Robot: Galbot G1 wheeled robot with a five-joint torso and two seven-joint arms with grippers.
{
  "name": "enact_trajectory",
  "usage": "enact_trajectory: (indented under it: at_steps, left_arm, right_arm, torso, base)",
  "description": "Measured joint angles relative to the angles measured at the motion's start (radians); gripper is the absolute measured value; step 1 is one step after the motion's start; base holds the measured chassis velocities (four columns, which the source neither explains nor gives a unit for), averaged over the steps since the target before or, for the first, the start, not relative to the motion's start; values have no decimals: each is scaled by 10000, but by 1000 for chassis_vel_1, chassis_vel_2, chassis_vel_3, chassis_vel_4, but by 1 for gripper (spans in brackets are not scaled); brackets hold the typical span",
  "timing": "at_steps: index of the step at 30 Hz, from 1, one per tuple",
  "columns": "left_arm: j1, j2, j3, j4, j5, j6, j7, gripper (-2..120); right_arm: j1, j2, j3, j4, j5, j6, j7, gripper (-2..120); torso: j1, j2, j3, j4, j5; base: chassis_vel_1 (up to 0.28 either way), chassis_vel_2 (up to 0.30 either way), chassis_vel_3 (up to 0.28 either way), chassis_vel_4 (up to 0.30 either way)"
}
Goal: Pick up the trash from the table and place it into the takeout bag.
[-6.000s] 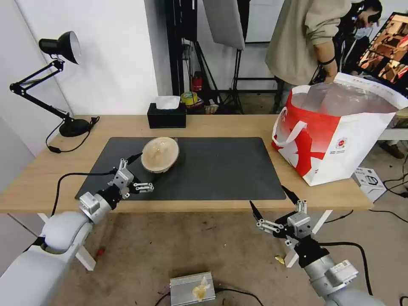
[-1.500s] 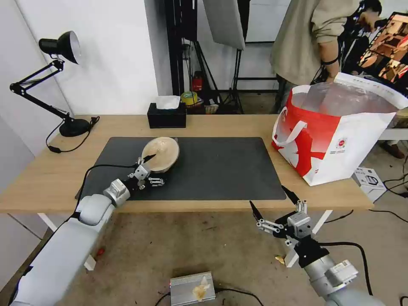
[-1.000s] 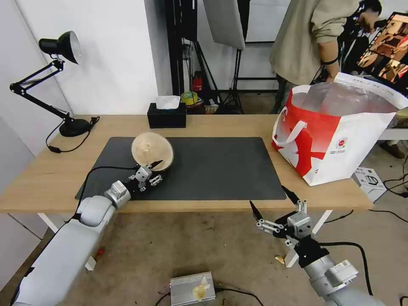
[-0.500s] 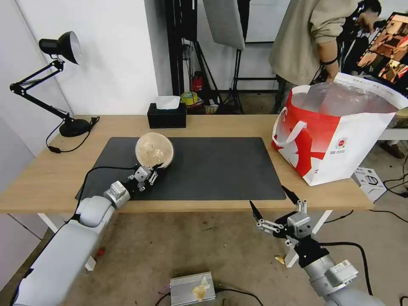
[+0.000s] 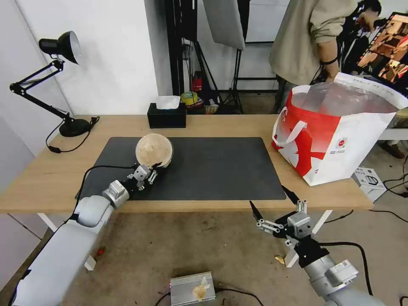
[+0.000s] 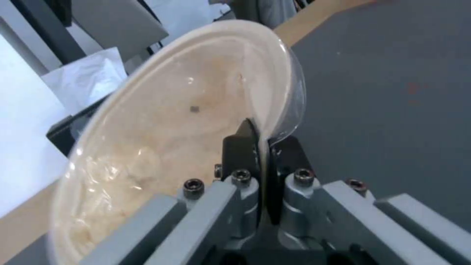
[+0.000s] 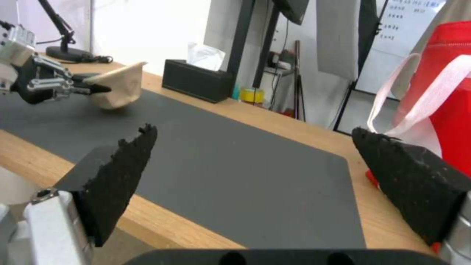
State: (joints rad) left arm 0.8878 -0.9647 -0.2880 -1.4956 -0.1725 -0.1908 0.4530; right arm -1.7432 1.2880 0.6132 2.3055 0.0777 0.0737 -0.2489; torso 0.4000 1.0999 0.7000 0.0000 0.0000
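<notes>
- L hand [image 5: 154, 168] clenched on rim of beige bowl [image 5: 154, 149], tipped up over mat [image 5: 212, 170], desk's left half.
- Bowl prob. light, thin, flexy; rim pinch may slip.
- R hand [image 5: 274, 210] released, in front of desk edge.

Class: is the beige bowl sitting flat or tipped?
Tipped: the beige bowl faces the head camera, its rim pinched by the left gripper.

Bright, even indoor light, soft shadows.
Head view bends straight lines at its edges; glare whitens the wall behind the beige bowl [image 6: 162, 121], which looks soft up close.
</notes>
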Motion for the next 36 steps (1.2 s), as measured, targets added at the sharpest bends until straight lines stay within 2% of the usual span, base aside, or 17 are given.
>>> enact_trajectory:
  at_steps: [7,17,29,36]
  left_arm:
    - [256,158,-257,-443,-189,18,-162,0]
    - [1018,575,-1034,-1485,-539,73,-254,0]
    - [2126,1274,-1995,-3086,-1183,243,-541,0]
    - [3066,1580,-2527,-4303,-1462,259,-679,0]
  right_arm:
    - [0,0,0,0,0,0,0,100]
    - [0,0,0,0,0,0,0,100]
    - [0,0,0,0,0,0,0,100]
    - [0,0,0,0,0,0,0,100]
  torso:
    - [0,0,0,0,0]
    - [0,0,0,0,0]
    - [0,0,-1,1,0]
    - [0,0,-1,1,0]
  base:
    - [0,0,0,0]
    - [0,0,0,0]
    - [0,0,0,0]
    - [0,0,0,0]
